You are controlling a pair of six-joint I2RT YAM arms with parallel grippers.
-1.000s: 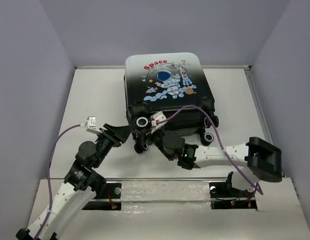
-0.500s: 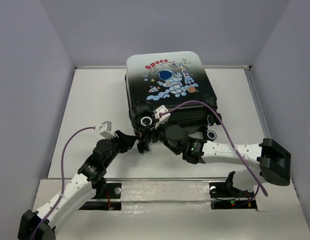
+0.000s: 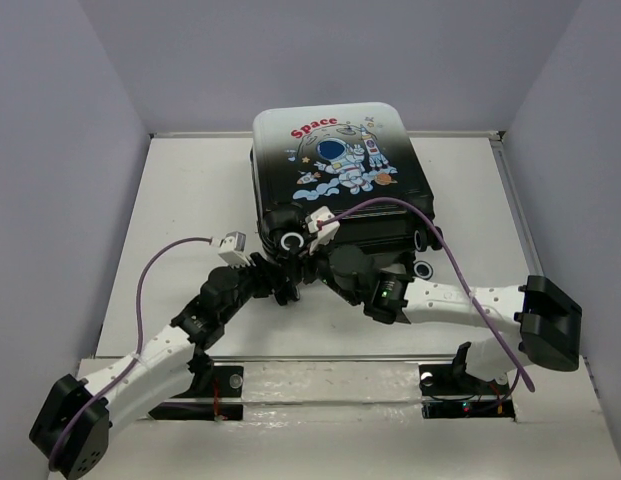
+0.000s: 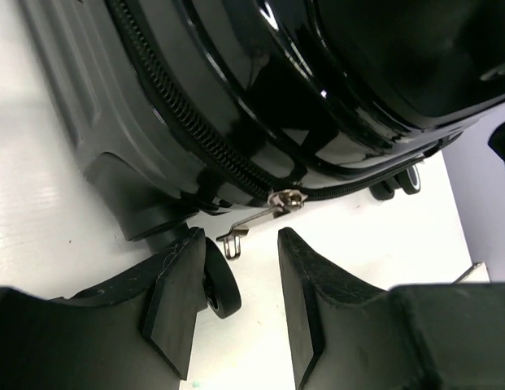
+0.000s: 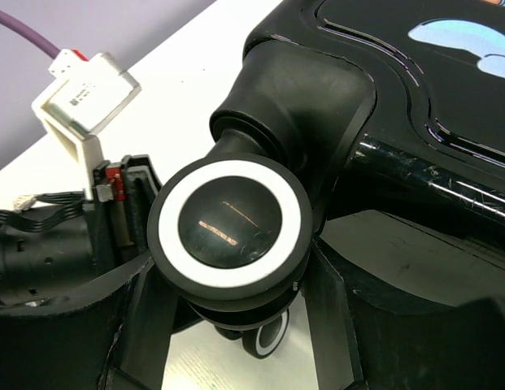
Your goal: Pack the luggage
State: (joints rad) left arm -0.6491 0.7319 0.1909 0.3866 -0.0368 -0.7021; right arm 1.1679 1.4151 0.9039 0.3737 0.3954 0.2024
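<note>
White table [image 3: 190,200] is sitting between grey walls [image 3: 60,150] | luggage [image 3: 335,180] is lying shut at far centre, showing red "Space" on its lid, far edge nearing the back, keeping well apart from both sides | left gripper [image 4: 240,268] is hanging released, fingers [image 4: 175,301] flanking the zip pull [image 4: 256,219] | right gripper [image 5: 236,341] is clasping the near-left wheel [image 5: 228,223]

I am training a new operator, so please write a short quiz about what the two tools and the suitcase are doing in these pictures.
1. True or false: the luggage lies open.
2. What is the open left tool aimed at? A) carry handle B) zipper pull C) pouch
3. Fill in: the right tool is closed around a white-ringed ___.
Key: 1 false; 2 B; 3 wheel.
</note>
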